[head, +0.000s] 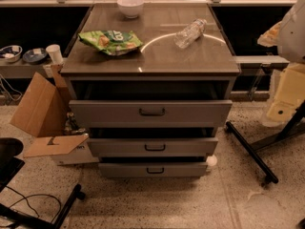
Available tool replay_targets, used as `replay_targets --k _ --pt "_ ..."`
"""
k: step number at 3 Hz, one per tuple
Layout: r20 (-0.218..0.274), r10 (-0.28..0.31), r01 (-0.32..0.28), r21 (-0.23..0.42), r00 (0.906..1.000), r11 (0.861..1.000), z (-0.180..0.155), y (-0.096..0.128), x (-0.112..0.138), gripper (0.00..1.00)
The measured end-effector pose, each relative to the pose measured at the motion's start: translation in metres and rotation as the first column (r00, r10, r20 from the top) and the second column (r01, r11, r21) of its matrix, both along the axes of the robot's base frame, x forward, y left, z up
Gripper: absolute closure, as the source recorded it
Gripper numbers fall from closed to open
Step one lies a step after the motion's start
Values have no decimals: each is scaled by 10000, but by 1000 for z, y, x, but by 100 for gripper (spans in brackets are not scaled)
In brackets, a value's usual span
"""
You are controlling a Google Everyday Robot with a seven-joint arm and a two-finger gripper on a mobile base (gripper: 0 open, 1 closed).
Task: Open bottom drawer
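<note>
The cabinet (150, 66) has three grey drawers. The bottom drawer (119, 170) is the lowest and smallest front, with a small dark bar handle (155, 170). A dark gap shows above it, under the middle drawer (114, 147). The top drawer (105, 112) stands out the furthest. My arm's white and cream parts are at the right edge, and the gripper (282, 104) hangs there, well to the right of the cabinet and above the bottom drawer's level, touching nothing.
On the cabinet top lie a white bowl (130, 6), a green chip bag (110, 41) and a plastic bottle (189, 33). An open cardboard box (43, 109) stands at the left. A black stand leg (250, 151) runs across the floor at the right. A chair base (38, 209) is at the lower left.
</note>
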State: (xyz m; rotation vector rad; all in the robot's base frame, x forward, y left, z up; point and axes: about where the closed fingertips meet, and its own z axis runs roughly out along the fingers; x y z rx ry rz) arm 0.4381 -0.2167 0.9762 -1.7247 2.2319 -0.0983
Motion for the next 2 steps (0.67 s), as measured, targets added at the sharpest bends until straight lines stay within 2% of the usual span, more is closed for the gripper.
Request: replay_targets --k 1,2 --pt "0 0 0 0 10000 10000 0 0 0 0" --pt "314 -146 131 487 9994 9987 -27 3 3 0"
